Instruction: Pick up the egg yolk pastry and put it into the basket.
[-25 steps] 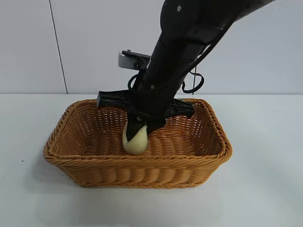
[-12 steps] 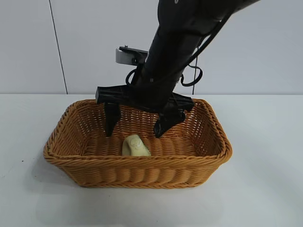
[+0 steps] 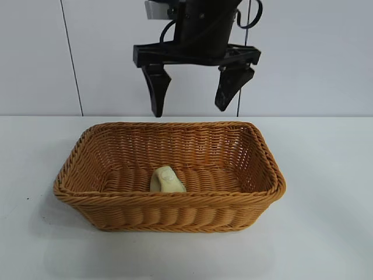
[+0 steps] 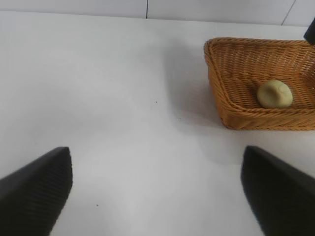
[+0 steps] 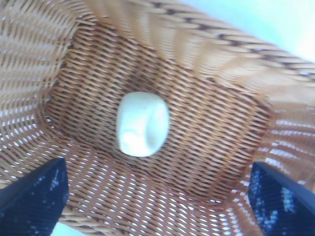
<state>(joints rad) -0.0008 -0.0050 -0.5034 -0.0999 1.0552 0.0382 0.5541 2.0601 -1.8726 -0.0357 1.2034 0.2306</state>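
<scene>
The egg yolk pastry (image 3: 168,179), a pale cream dome, lies on the floor of the wicker basket (image 3: 169,201), near its front wall. My right gripper (image 3: 189,111) hangs open and empty above the basket's back rim, well clear of the pastry. The right wrist view looks straight down on the pastry (image 5: 142,124) inside the basket (image 5: 211,123), with my right gripper (image 5: 157,196) spread wide. My left gripper (image 4: 157,196) is open and empty over bare table, off to the side of the basket (image 4: 221,98); the pastry (image 4: 274,93) shows inside it.
The white table (image 3: 326,233) surrounds the basket on all sides. A white panelled wall (image 3: 35,58) stands behind. A dark tip of the right gripper (image 4: 310,32) shows above the basket in the left wrist view.
My right gripper opened and let the pastry go onto the basket floor, then rose straight up out of the basket. The pastry has lain still since.
</scene>
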